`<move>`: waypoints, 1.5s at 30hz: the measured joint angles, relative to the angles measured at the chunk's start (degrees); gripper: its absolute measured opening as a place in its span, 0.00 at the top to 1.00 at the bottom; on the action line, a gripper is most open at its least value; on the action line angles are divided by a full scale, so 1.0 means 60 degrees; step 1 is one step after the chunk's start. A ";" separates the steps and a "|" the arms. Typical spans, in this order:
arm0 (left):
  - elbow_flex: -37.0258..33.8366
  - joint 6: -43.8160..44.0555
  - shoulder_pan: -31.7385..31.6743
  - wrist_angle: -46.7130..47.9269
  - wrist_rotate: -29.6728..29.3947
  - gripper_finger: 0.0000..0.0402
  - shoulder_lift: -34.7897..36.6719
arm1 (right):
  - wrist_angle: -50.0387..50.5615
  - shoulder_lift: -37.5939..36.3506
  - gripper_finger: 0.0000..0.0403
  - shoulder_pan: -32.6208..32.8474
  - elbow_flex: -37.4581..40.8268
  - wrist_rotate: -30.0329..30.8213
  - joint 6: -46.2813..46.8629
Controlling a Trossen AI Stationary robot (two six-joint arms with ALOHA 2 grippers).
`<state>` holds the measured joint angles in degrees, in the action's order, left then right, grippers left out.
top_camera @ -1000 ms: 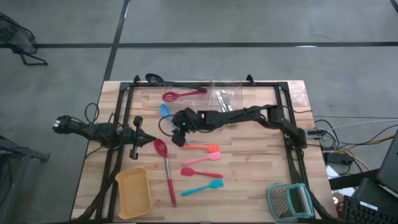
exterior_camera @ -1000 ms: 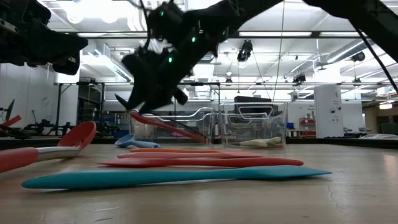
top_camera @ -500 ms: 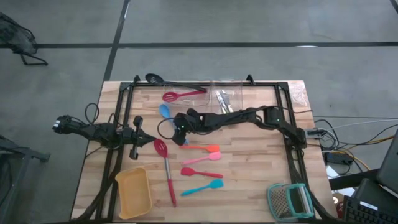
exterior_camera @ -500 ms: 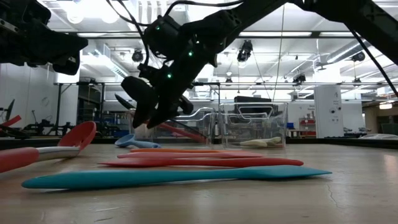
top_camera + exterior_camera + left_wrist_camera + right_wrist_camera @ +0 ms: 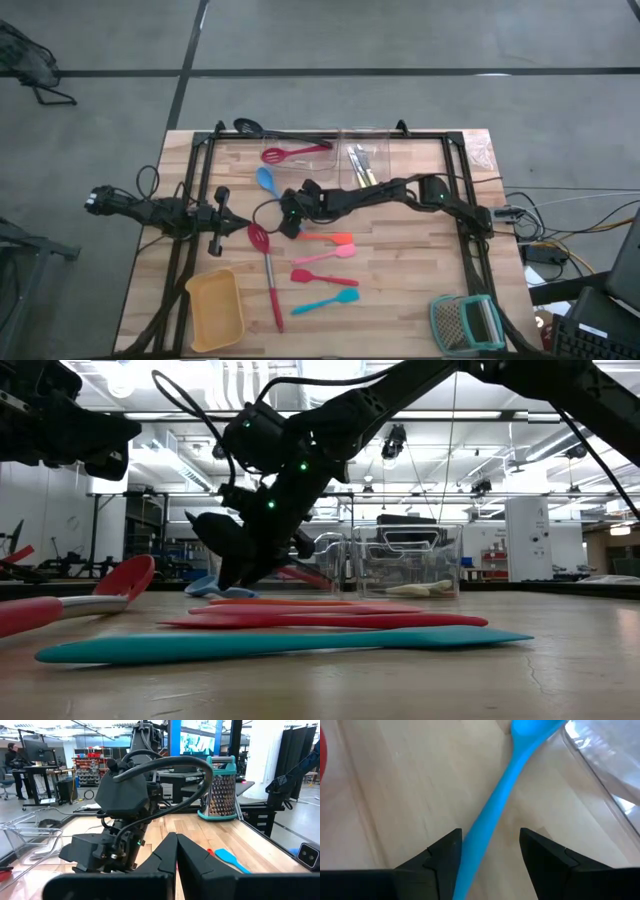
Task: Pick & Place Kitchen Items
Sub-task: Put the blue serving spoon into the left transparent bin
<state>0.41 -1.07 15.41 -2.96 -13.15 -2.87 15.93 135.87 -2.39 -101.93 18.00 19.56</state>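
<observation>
A blue spoon lies flat on the wooden table, its bowl toward the far edge. My right gripper is low over the spoon's handle and slants down. It is open, with one finger on each side of the handle, just above the table. Orange, pink, red and teal spatulas lie in a row nearer the front. My left gripper is shut and waits at the table's left.
A long red slotted spoon lies left of the spatulas; a second one and a black spoon lie at the far edge. Clear tubs hold yellow-handled cutlery. A yellow tray and a teal-framed grater stand near the front.
My right gripper has come down from above the table toward the blue spoon's handle, tipping further downward and shifting slightly toward the table's near edge. The utensils have stayed where they were.
</observation>
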 joint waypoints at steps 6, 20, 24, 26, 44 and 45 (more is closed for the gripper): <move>0.0001 0.0000 0.0000 0.0000 0.0000 0.97 0.0000 | -0.0102 0.0149 0.57 0.0033 0.0007 -0.0580 0.0004; -0.0002 0.0002 0.0002 0.0000 0.0000 0.97 -0.0004 | -0.0122 0.0313 0.79 0.0135 -0.0004 -0.0758 0.0019; 0.0002 -0.0002 -0.0001 0.0000 0.0000 0.97 -0.0004 | -0.0066 0.0270 0.87 0.0132 -0.0004 -0.0813 -0.0249; 0.0000 -0.0002 0.0000 0.0000 0.0000 0.97 -0.0004 | 0.0034 0.0180 0.87 0.0131 0.0007 -0.0846 -0.0440; 0.0001 0.0001 0.0000 -0.0001 0.0000 0.97 0.0004 | 0.1211 -0.2028 0.87 -0.0257 0.0011 0.0598 -0.4085; 0.0000 -0.0002 0.0000 0.0000 -0.0004 0.97 0.0004 | 0.1203 -0.2100 0.87 -0.0380 0.0011 0.0827 -0.4381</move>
<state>0.41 -1.08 15.41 -2.96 -13.17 -2.85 23.15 123.27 -4.67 -101.86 22.96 -6.72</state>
